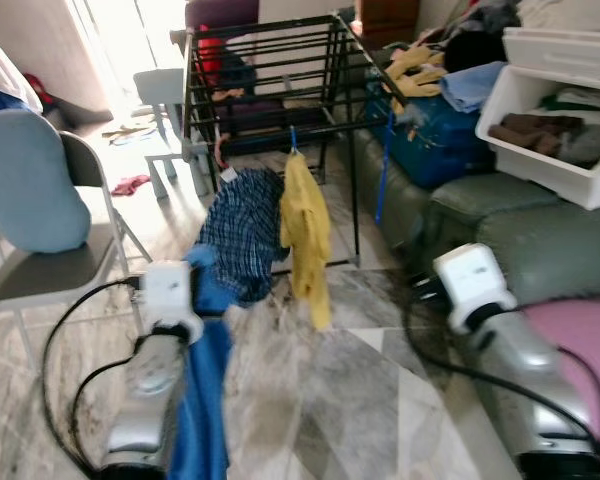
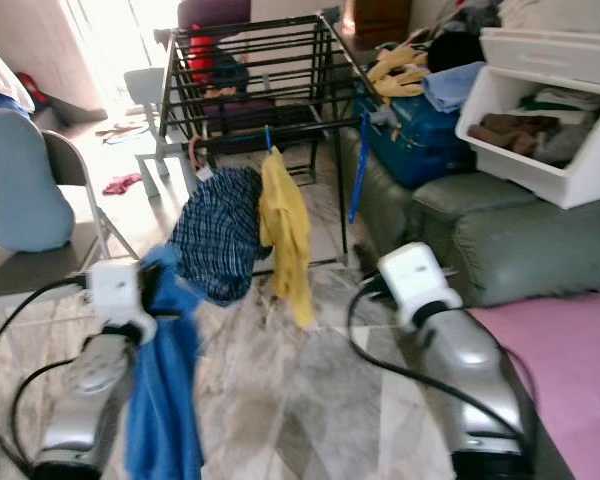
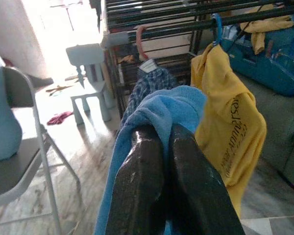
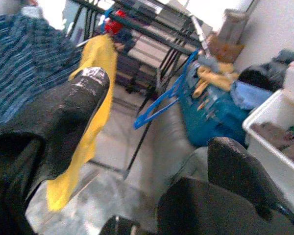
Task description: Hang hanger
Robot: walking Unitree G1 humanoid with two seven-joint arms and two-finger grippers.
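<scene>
Wrist views show left end effector point(image 3: 164, 161) clamped on blue garment point(image 3: 161, 105), right end effector point(image 4: 157, 132) spread apart.

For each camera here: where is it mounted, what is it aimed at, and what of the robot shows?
Eye views: head, looking down at drying rack; both silver arms show.
Left wrist: along shut left hand gripping blue garment.
Right wrist: along open right hand, toward blue hanger.
Shared: yellow shirt on the rack.
</scene>
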